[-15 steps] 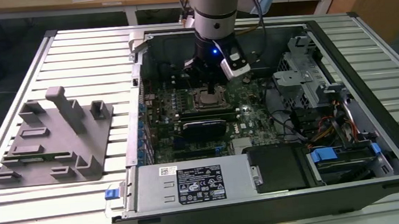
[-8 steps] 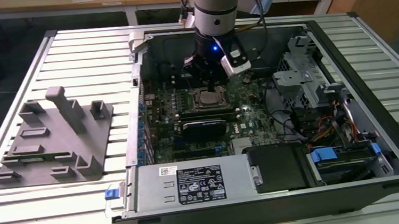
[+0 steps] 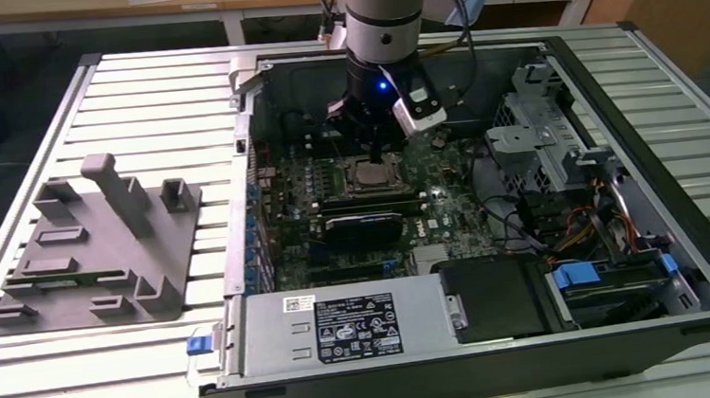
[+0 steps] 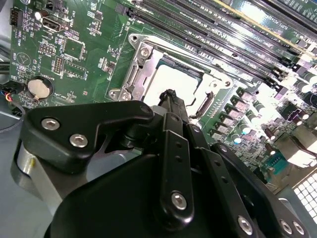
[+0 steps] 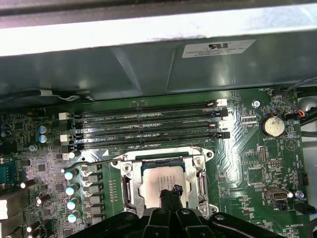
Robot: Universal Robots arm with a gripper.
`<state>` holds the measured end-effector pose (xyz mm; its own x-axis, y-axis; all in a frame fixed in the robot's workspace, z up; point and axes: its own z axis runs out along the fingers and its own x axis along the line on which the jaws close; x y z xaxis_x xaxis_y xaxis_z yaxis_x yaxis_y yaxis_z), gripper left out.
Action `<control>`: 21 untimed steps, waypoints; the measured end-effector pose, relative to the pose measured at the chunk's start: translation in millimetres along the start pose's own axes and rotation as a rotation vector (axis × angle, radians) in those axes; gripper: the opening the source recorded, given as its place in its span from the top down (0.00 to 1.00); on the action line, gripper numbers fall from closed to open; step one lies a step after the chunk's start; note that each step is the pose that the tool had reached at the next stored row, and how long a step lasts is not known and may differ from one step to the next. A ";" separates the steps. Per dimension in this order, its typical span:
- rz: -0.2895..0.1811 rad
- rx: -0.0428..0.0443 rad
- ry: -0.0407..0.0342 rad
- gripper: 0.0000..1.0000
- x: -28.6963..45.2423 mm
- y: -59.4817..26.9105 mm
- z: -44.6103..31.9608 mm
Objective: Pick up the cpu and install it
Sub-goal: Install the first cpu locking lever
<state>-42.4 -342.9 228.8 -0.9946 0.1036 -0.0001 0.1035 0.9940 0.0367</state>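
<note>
Gripper (image 5: 171,190) fingers are pinched together with nothing visible between them. The tip is parked directly over the socket (image 5: 163,157), on or just above the cpu (image 5: 157,182); can't tell if it's actually touching. The cpu lies flat in the socket, square to it, silvery top up, with the socket's metal frame around it on all sides. In the second wrist view the fingertip covers the socket-centre part of the lid and the rest of the lid is bright and exposed. Memory slots (image 5: 148,126) run parallel to the socket, just beside it on the side away from the gripper. A coin cell (image 5: 272,125) sits on the motherboard (image 5: 247,163) well off to one side of the socket. A row of capacitors (image 5: 72,188) is near the socket on the opposite side. In the exterior view the arm (image 3: 381,7) drops straight down onto the socket inside the open case (image 3: 654,137). The power supply (image 3: 340,328) is well apart from the socket, toward the camera. The grey fixture tray (image 3: 93,258) is outside the case, far from the socket toward the exterior view's left, on the slatted table (image 3: 131,93).
</note>
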 end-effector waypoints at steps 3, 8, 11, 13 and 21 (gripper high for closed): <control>0.000 -0.0005 0.0002 0.89 0.9 -0.1 -0.1; 0.000 -0.0053 0.0001 0.89 12.1 -1.3 -0.1; 0.000 -0.0068 -0.0009 0.89 22.7 -2.4 -0.1; 0.000 -0.0072 -0.0019 0.89 30.0 -3.1 -0.1; 0.000 -0.0083 -0.0046 0.89 54.3 -5.7 -0.2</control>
<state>-96.9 -343.0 228.8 -0.9946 0.1036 -0.0047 0.1033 0.9936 0.0449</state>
